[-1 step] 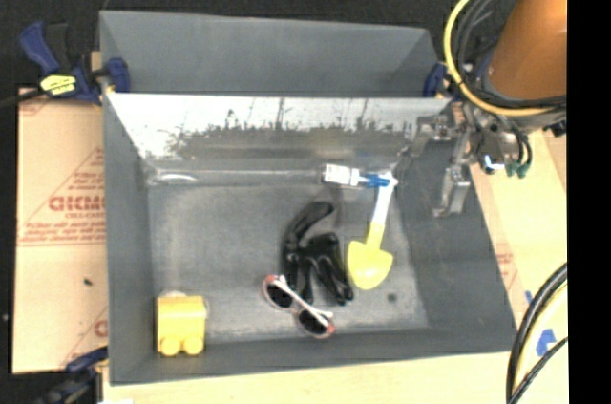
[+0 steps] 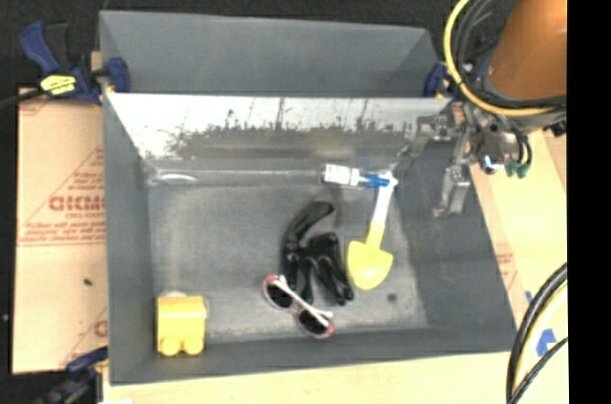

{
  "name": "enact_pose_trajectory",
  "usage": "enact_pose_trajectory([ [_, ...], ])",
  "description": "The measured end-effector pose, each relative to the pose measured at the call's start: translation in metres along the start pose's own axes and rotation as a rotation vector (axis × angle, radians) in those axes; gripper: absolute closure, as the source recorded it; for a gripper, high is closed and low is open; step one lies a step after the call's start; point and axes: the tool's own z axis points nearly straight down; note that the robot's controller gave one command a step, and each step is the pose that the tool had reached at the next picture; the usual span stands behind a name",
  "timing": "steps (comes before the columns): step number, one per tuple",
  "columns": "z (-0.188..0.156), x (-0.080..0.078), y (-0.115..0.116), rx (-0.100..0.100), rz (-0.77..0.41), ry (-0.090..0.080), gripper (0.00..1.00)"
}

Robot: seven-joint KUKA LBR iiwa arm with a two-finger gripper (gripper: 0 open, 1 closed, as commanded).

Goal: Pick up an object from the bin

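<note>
My gripper (image 2: pixel 451 192) hangs over the bin's right sloping wall, its fingers pointing down, with nothing between them. To its left on the bin floor lies a yellow-bladed toy shovel with a white and blue handle (image 2: pixel 372 244). A small white and blue tube (image 2: pixel 342 175) lies at the handle's far end by the back wall. A black glove (image 2: pixel 315 254) sits left of the shovel, and a pair of sunglasses with a red and white frame (image 2: pixel 298 305) lies in front of it.
A yellow toy block (image 2: pixel 180 324) stands in the bin's front left corner. The arm with its orange cover and looped cables is above the bin's right rim.
</note>
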Motion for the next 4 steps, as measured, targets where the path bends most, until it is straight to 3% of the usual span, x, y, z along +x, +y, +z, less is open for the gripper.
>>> enact_pose_trajectory([
  [1, 0.001, 0.0, 0.0, 0.0, -0.001, 0.0, 0.0],
  [2, 0.011, -0.011, 0.012, -0.001, -0.216, 0.002, 0.0],
  [3, 0.043, -0.013, 0.048, 0.002, -0.044, -0.01, 0.0],
  [4, 0.057, -0.011, 0.059, 0.003, -0.306, -0.005, 0.0],
])
